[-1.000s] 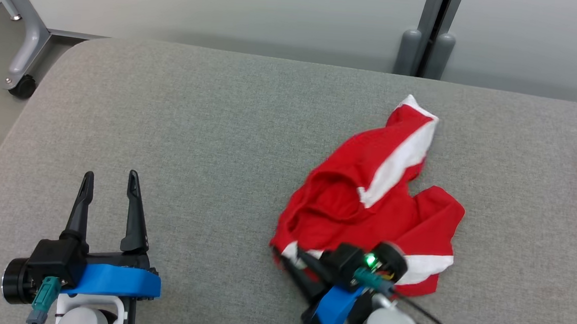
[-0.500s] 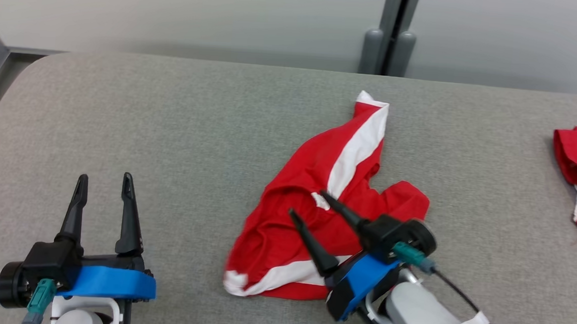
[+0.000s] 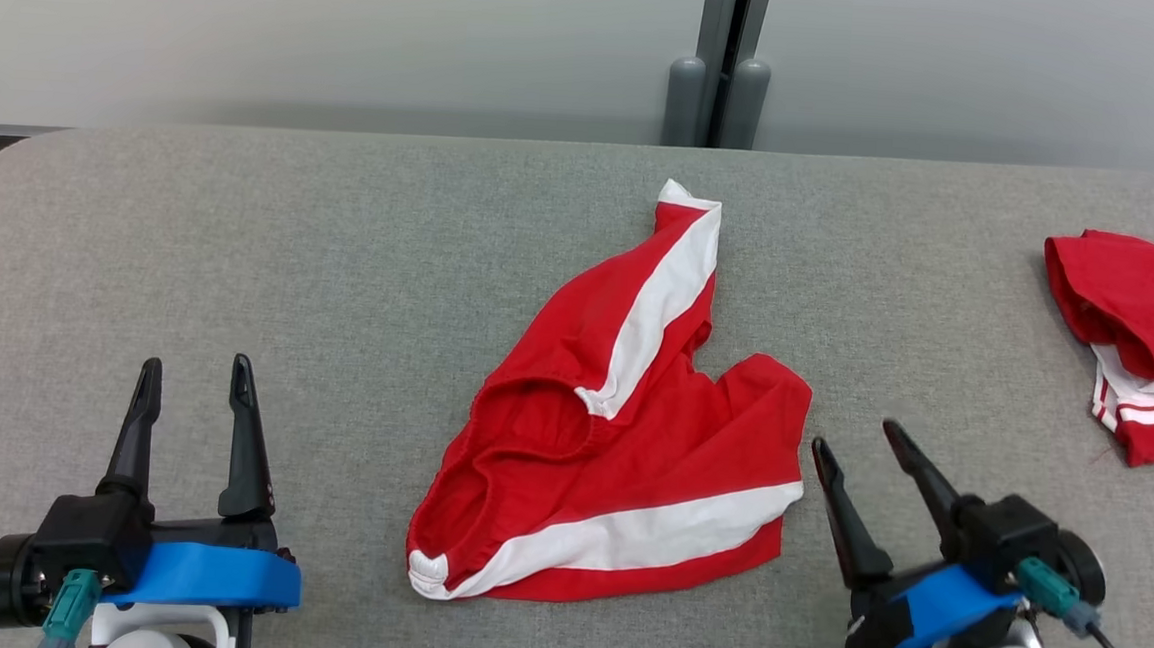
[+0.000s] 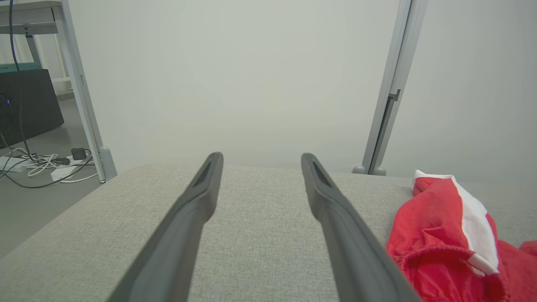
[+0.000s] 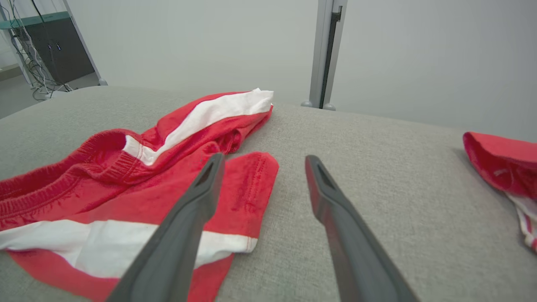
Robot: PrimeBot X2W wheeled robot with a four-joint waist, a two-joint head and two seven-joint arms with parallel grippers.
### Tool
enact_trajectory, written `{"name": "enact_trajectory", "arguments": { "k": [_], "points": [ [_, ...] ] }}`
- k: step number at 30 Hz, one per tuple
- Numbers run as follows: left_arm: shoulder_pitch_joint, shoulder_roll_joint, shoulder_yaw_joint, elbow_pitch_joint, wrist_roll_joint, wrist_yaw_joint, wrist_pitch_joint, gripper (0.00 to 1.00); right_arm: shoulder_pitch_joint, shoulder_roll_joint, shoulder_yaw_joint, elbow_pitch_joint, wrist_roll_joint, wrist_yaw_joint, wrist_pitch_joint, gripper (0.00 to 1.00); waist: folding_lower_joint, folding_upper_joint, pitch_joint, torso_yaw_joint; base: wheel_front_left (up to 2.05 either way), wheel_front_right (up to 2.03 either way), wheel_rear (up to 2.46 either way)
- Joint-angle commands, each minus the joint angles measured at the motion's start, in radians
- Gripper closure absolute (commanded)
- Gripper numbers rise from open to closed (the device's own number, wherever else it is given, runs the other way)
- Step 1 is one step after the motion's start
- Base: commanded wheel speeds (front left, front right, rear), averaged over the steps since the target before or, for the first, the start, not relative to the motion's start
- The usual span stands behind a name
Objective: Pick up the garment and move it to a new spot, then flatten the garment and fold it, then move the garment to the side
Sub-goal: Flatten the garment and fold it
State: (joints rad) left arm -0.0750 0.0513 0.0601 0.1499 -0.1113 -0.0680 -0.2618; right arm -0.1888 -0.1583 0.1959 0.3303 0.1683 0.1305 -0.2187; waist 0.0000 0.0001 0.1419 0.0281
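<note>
On the grey padded table (image 3: 341, 249), the red garment (image 3: 630, 447) with white stripes is laid rumpled near the middle. The right gripper (image 3: 855, 436) is held just beside its right edge, fingers parted and empty. The left gripper (image 3: 195, 366), likewise parted, is held well apart. A second red cloth (image 3: 1130, 298) is seen at the far right.

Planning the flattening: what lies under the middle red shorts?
The red shorts rest on the grey fabric surface; anything beneath their bunched layers is covered, unseen.
</note>
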Motion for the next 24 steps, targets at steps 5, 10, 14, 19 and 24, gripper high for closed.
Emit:
{"name": "enact_trajectory", "arguments": {
  "k": [5, 10, 14, 19, 24],
  "points": [
    [-0.015, -0.001, -0.005, -0.009, 0.006, -0.001, -0.004, 0.00, 0.052, 0.008, -0.002, -0.014, -0.006, 0.001, 0.047, 0.00, 0.0000, -0.0001, 0.011, 0.005, 0.00, 0.00, 0.00],
    [-0.028, -0.001, -0.012, -0.005, 0.006, -0.003, -0.004, 0.00, 0.035, 0.020, 0.010, 0.036, -0.002, 0.001, 0.065, 0.00, 0.0000, -0.0001, 0.025, 0.021, 0.00, 0.00, 0.00],
    [-0.034, -0.001, -0.015, -0.004, 0.006, -0.005, -0.004, 0.00, 0.001, 0.029, 0.021, 0.110, -0.009, 0.001, 0.070, 0.00, 0.0000, -0.0001, 0.037, 0.039, 0.00, 0.00, 0.00],
    [-0.039, -0.001, -0.017, -0.001, 0.007, -0.006, -0.004, 0.00, -0.053, 0.039, 0.028, 0.231, -0.018, 0.001, 0.063, 0.00, 0.0000, -0.0001, 0.049, 0.055, 0.00, 0.00, 0.00],
    [-0.040, -0.001, -0.019, 0.003, 0.007, -0.001, -0.004, 0.00, -0.095, 0.060, 0.046, 0.330, -0.008, 0.001, 0.034, 0.41, 0.0000, -0.0001, 0.046, 0.062, 0.00, 0.00, 0.00]
  ]
}}
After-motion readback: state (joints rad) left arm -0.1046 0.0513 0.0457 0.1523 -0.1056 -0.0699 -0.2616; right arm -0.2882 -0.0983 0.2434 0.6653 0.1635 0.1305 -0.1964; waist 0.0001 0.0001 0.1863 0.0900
